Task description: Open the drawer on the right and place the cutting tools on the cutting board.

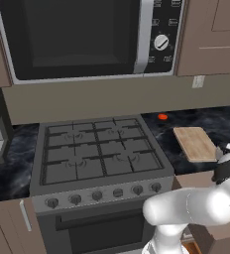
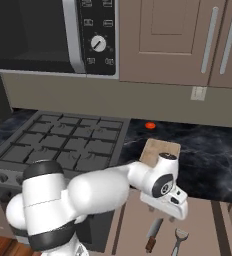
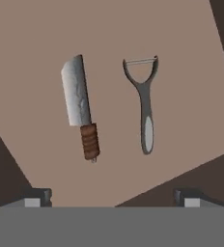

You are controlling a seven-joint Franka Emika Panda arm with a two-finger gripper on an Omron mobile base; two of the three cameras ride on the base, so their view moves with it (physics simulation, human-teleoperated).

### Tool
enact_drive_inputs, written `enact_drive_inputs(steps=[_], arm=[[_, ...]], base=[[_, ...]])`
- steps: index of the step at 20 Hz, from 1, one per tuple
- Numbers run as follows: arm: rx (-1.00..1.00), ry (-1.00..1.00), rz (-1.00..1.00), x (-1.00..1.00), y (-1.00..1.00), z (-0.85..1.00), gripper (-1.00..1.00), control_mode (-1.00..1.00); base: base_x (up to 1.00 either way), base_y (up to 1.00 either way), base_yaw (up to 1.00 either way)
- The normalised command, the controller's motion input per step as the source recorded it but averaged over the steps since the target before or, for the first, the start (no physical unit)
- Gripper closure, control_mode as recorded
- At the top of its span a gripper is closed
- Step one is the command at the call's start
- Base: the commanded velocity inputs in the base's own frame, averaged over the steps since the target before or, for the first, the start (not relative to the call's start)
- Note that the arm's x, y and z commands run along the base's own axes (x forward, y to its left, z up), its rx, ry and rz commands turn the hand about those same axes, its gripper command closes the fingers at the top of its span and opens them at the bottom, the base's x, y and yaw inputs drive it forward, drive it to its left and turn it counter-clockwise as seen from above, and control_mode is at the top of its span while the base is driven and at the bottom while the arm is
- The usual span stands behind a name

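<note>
The drawer (image 2: 133, 225) stands pulled out below the counter at the right, its plain brown floor (image 3: 36, 58) facing the hand camera. Inside lie the cutting tools: a small knife (image 3: 80, 108) (image 2: 154, 234) with a broad grey blade and ribbed reddish handle, and beside it a grey peeler (image 3: 144, 106) (image 2: 178, 241). My gripper (image 3: 114, 197) (image 2: 164, 209) hangs above them, open and empty, pointing down into the drawer. The light wooden cutting board (image 1: 195, 143) (image 2: 160, 151) lies on the dark counter behind the drawer, partly hidden by my arm in the right base view.
A gas stove (image 1: 99, 149) fills the counter left of the board, with a microwave (image 1: 77, 34) above it. A small red object (image 1: 162, 117) sits on the marble counter (image 2: 213, 155) behind the board. Brown wall cabinets (image 2: 188, 40) hang above.
</note>
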Motion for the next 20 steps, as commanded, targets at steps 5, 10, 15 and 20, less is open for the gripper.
enact_drive_inputs(steps=[5,10,15,20], arm=[[0.16,-0.08,0.21,0.0,-0.11,-0.46,-1.0,-1.0],[0.25,-0.08,0.2,0.0,-0.09,-0.44,-1.0,-1.0],[0.03,-0.03,0.1,0.03,-0.06,-0.13,-1.0,-1.0],[-0.02,0.02,0.03,0.15,0.0,-0.3,-1.0,-1.0]], base=[[0.0,0.0,0.0],[0.0,0.0,0.0],[0.0,0.0,0.0],[0.0,0.0,0.0]])
